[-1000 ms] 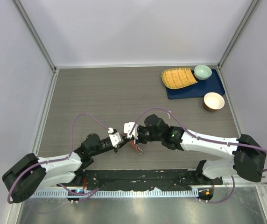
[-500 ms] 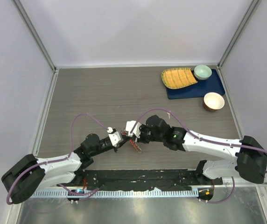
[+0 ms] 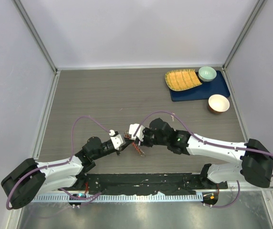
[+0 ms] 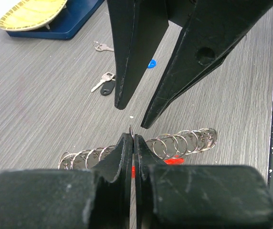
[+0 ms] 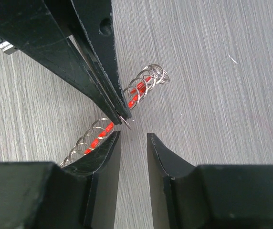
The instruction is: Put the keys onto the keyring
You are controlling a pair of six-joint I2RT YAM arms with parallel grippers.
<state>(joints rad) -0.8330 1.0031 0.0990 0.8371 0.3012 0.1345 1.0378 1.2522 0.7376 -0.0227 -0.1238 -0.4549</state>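
At the near middle of the grey wood-grain table [image 3: 103, 95], my left gripper [image 4: 132, 139] is pinched tight together; my right gripper [image 5: 132, 139] stands apart, facing it; the silvery coiled-wire keyring with red oblong fob [image 4: 184, 141] is held up in my left gripper's fingertips; the small black-headed key [image 4: 108, 88], blue-headed key [image 4: 151, 63] and plain silver key [image 4: 99, 46] lie beyond.

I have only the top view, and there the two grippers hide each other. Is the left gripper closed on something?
Observer: Yes. Its wrist view shows the left gripper shut on a thin metal tip; the tip belongs to the coiled-wire keyring.
Operator: And the right gripper?
Observer: The right gripper is open and holds nothing.
Operator: What else is loose nearby?
Observer: Three keys lie on the table: a silver key, a black-headed key, a blue-headed key.
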